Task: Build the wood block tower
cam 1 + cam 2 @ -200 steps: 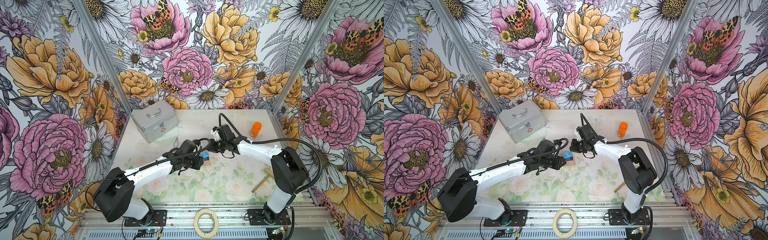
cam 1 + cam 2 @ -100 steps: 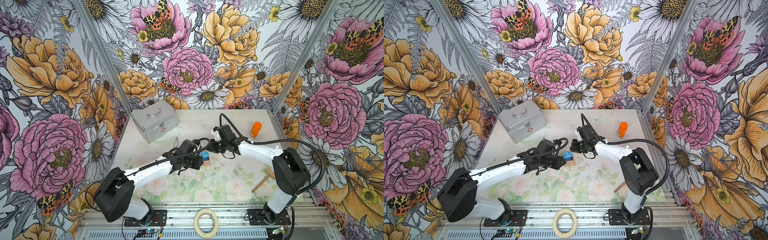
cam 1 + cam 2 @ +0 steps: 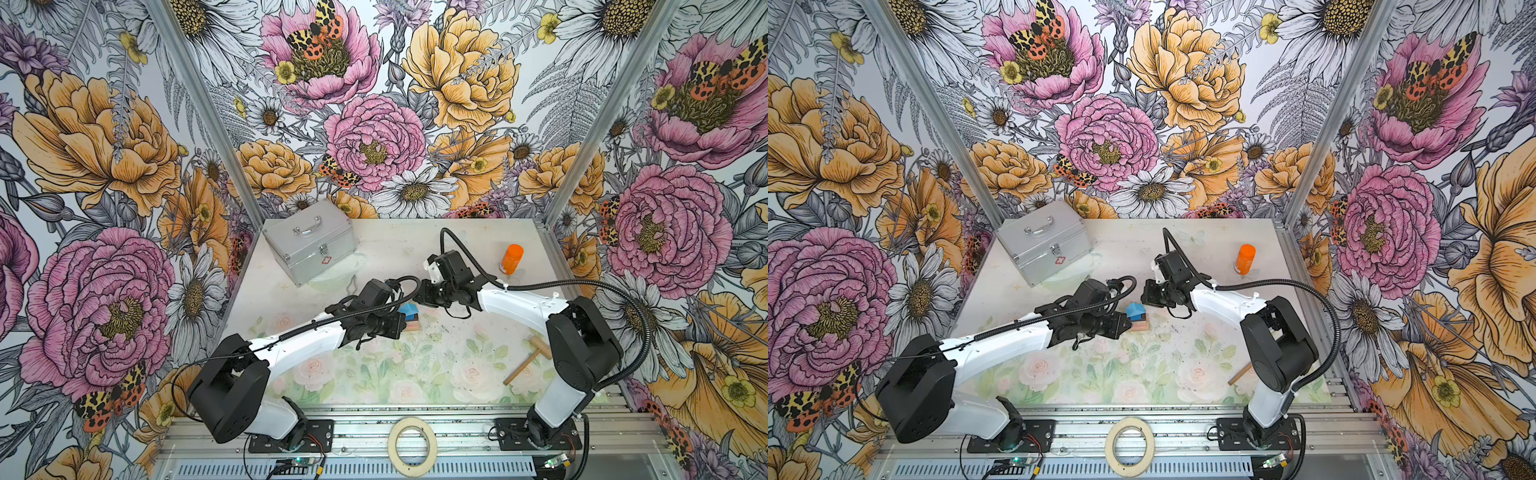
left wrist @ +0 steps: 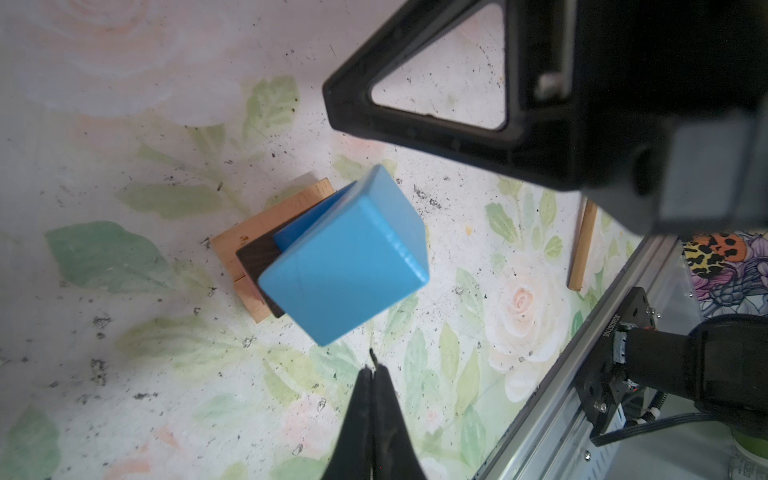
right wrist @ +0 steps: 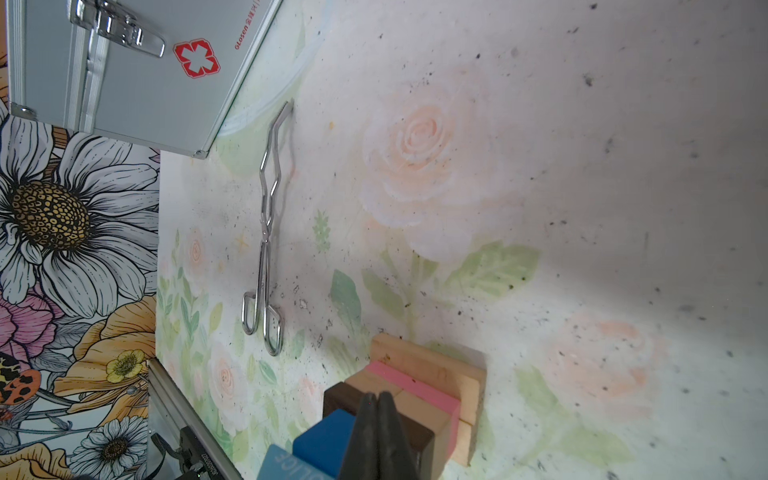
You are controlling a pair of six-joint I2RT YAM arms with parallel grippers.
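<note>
Two grippers, both pressed together, sit beside your wood block tower [image 3: 410, 319] at the centre of the table [image 3: 415, 249]: left gripper [image 3: 401, 325] at its 9 o'clock, right gripper [image 3: 417, 292] at 12.

A silver aluminium case [image 3: 311, 245] with a carrying handle and a red cross mark is sitting closed at the far left corner of the bench [image 3: 399, 249], which is wearing a pale rose-print cover speckled with dark grit. Silver metal scissor tongs [image 5: 266, 232] are lying flat just beside the case's nearest corner. An orange plastic cylindrical bottle [image 3: 512, 258] is standing near the far right corner. A small tan wooden mallet [image 3: 528, 359] is lying near the right edge, towards the front. A cream tape ring [image 3: 411, 422] is resting on the metal rail beyond the front edge.
</note>
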